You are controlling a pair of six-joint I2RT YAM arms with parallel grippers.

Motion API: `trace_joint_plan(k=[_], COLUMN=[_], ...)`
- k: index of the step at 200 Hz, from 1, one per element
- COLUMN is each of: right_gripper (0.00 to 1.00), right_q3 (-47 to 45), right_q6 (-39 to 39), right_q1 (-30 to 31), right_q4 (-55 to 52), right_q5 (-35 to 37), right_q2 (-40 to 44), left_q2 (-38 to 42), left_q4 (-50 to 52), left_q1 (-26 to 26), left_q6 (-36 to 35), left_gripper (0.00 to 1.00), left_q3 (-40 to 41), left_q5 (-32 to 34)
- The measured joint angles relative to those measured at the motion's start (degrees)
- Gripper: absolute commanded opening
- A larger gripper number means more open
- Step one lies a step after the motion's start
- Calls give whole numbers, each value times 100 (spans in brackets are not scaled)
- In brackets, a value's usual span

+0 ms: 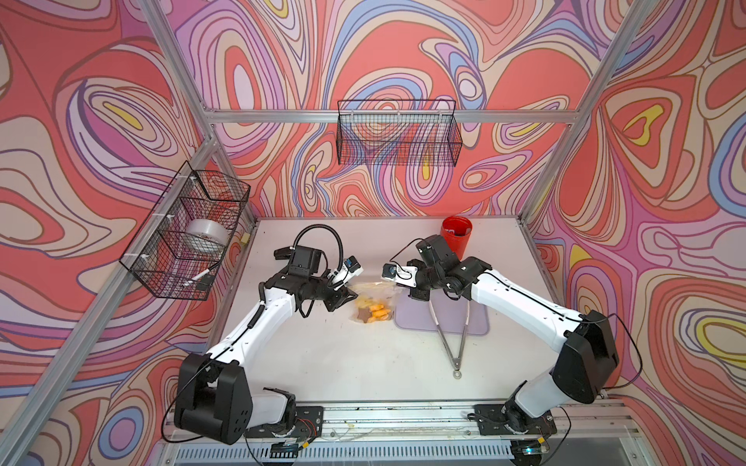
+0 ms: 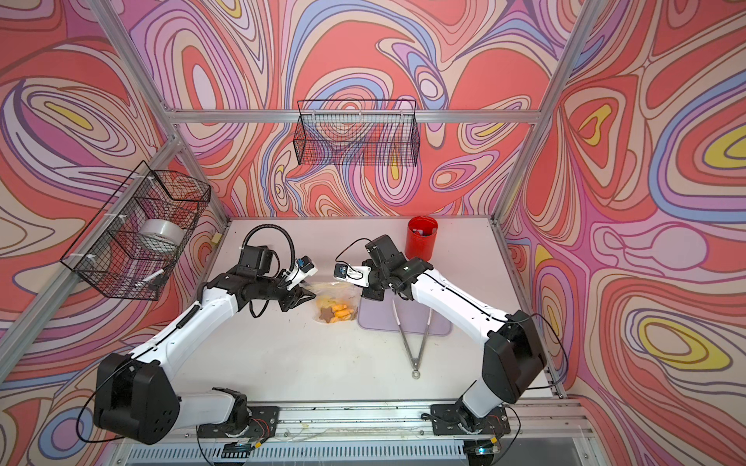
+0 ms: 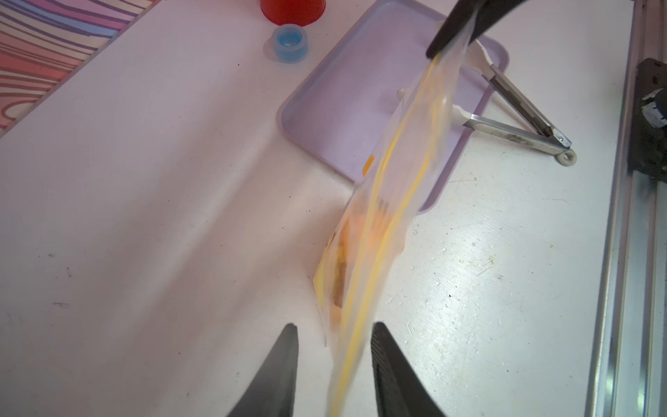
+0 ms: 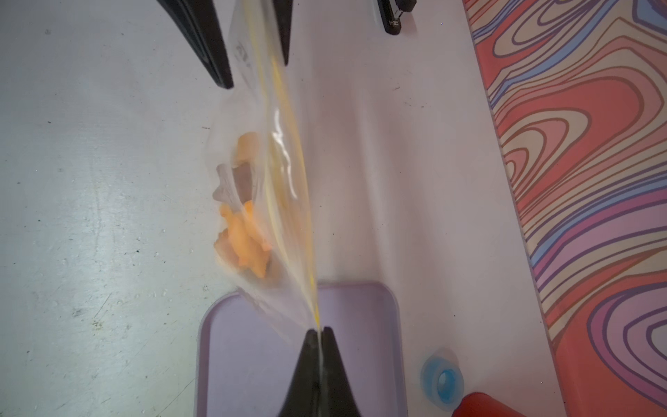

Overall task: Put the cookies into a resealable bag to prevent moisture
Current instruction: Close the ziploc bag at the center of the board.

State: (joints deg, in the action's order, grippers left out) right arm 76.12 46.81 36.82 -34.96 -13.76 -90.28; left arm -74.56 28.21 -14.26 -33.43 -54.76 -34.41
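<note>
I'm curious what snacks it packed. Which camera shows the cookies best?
The right wrist view: the cookies sit close and central, orange knobbly shapes plain through the resealable bag. In both top views they are a tiny orange-and-brown cluster. The left wrist view sees the bag edge-on, so they are an orange blur.

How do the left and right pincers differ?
The left pincer is open, jaws either side of the resealable bag; the right pincer is shut, pinching it. The left pincer is over the white table; the right pincer over the lavender tray. Both are black, at the bag's top edge.
</note>
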Motion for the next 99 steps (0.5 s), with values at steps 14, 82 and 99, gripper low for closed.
trace_joint_plan(k=[14, 82, 99], right_gripper=[0, 43, 48], right_q3=[13, -306, -420], right_q6=[-17, -57, 9], right_q1=[-4, 157, 337], right_q4=[-63, 660, 975], right_q5=[-55, 149, 243], right_q2=[-17, -37, -46], left_q2=[129, 151, 146], left_q4=[-74, -188, -188], left_q1=[0, 2, 2], left_q6=[85, 208, 214], left_gripper=[0, 0, 0], left_q3=[144, 160, 157], left_q5=[96, 210, 140])
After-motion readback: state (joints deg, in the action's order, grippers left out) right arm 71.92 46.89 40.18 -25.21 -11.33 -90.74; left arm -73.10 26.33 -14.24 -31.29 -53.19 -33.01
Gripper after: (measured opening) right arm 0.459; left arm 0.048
